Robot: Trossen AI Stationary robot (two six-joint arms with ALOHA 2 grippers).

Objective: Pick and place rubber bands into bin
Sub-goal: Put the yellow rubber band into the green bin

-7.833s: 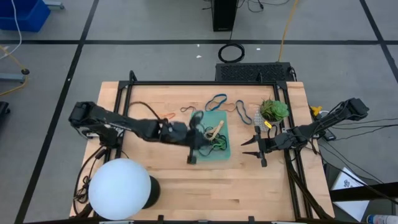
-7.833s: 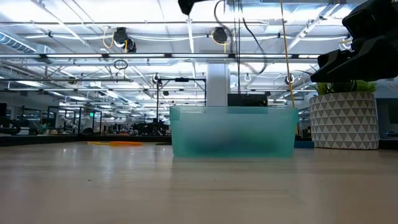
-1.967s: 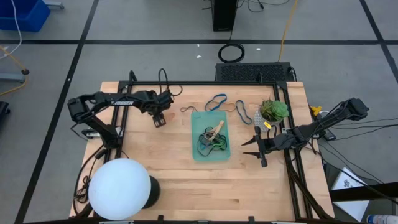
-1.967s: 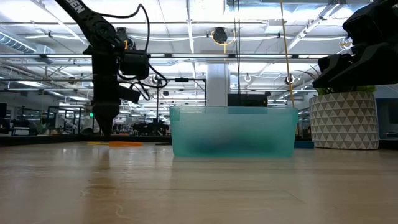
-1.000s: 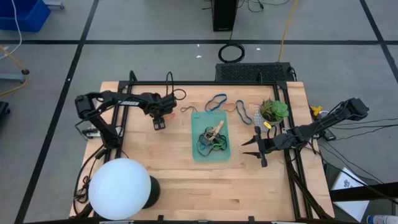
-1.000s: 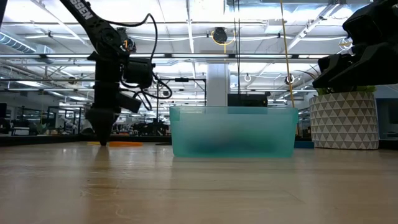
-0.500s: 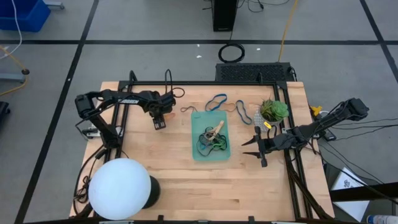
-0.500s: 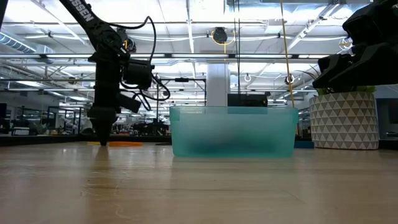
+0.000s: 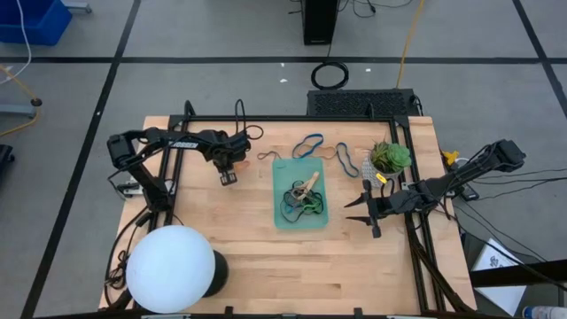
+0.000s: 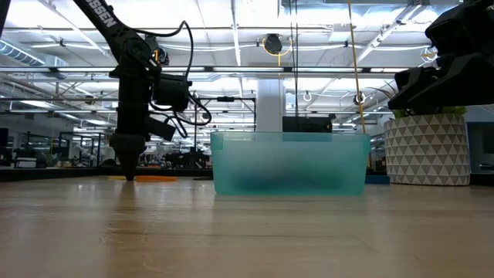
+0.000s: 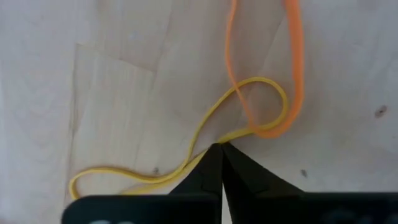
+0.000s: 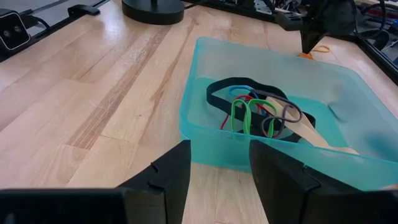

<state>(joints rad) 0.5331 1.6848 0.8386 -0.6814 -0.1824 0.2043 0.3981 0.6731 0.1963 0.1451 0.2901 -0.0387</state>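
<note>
- We see the left pincer [image 11: 221, 149] closed on a yellow rubber band [image 11: 186, 168] on the wooden surface [image 9: 239, 257].
- Right pincer [image 12: 217, 165] open beside the teal bin [image 12: 211, 140].

We see a table [image 9: 257, 266] of pale wood boards, smooth with a soft sheen and visible grain. The bin [image 12: 205, 81] looks like translucent teal plastic, glossy along its rim. The rubber bands [image 12: 255, 109] in it look thin and matt; the orange band [image 11: 295, 74] and the yellow band [image 11: 186, 165] look smooth and rubbery. The left gripper [image 11: 221, 152] has matt black fingers, seemingly hard plastic.
</note>
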